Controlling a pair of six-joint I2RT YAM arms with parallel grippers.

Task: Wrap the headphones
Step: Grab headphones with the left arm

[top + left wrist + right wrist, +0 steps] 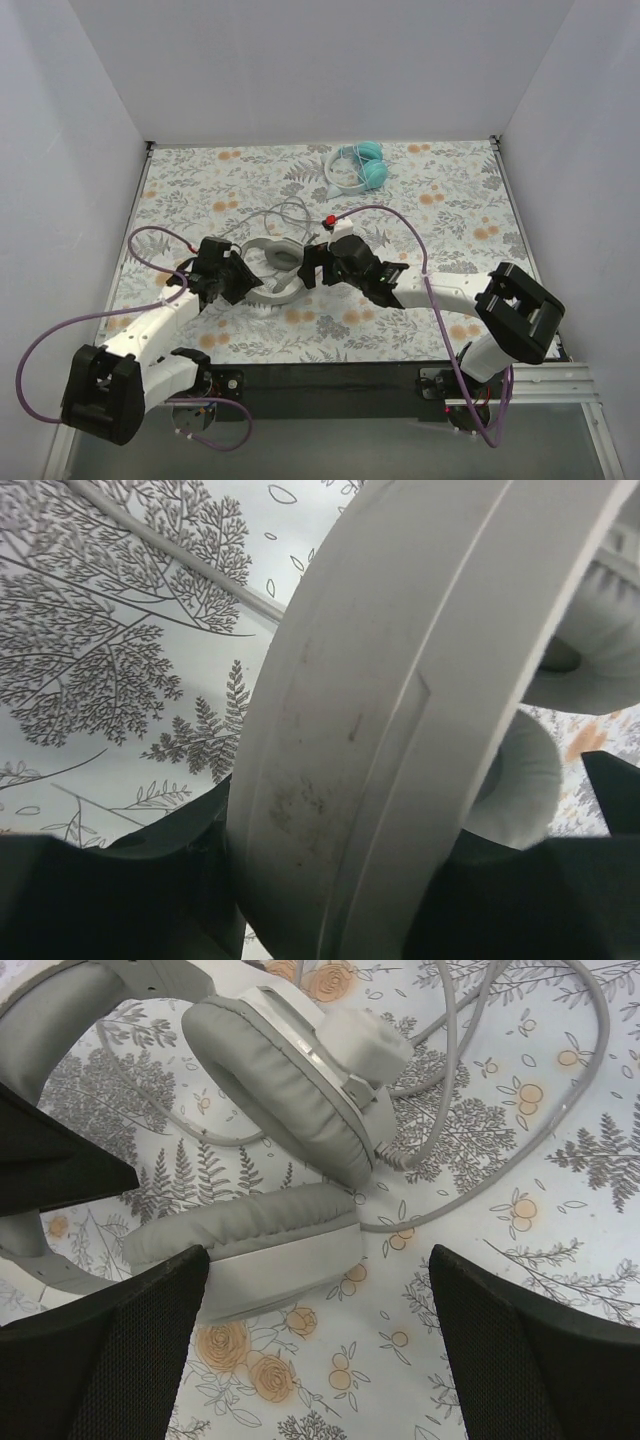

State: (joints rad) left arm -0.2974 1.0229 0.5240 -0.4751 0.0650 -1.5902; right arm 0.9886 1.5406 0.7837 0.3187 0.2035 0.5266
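The white-grey headphones (272,262) lie mid-table, and their thin grey cable (287,214) loops loosely behind them. My left gripper (243,283) is partly open around the headband (380,730), which fills the whole gap between its dark fingers. My right gripper (313,266) stands open on the other side. In its wrist view the two padded ear cups (270,1090) lie folded together just ahead of the jaws (320,1360). The lower cup's edge reaches the left finger (110,1360). The teal headphones (362,167) rest at the far side, away from both arms.
Thick purple robot cables (400,225) arch over the table from each arm. A small red part (330,220) sits on the right arm's cable by the wrist. White walls enclose the floral table (450,220) on three sides; loose cable loops (520,1150) lie ahead of the right gripper.
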